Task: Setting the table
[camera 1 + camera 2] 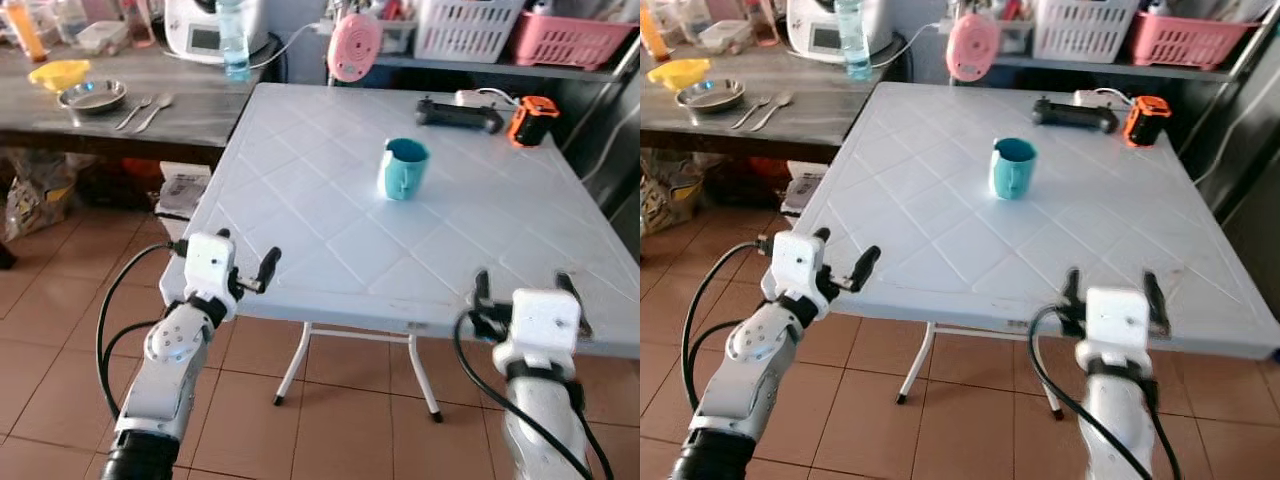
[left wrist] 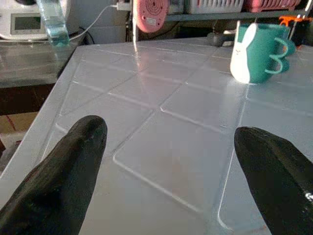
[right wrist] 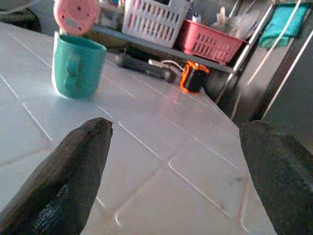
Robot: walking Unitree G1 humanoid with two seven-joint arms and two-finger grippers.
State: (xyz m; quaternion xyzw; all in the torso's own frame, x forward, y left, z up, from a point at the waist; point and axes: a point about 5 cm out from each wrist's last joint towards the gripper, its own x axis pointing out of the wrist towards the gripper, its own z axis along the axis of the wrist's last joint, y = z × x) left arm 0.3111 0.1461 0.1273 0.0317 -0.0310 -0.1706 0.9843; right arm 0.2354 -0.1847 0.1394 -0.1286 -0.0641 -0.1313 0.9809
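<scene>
Left eye view: one teal mug (image 1: 403, 168) upright mid white table (image 1: 330, 240); beyond mug, black controller (image 1: 458, 115), orange device (image 1: 531, 120). Side counter left of table: one bowl (image 1: 92, 96), one fork, one spoon. Left gripper (image 1: 250, 268) and right gripper (image 1: 527, 296) at table's near edge, both spread wide, empty. Left wrist view: mug has white rabbit print, handle visible. Right wrist view: fingers (image 3: 73, 171) apart, nothing between, mug ahead.

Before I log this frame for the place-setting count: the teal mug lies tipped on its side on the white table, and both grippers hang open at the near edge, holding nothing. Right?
Not quite. The teal mug stands upright on the white table, as the left eye view shows. The rest holds: the left gripper and right gripper are open at the near edge, holding nothing.
</scene>
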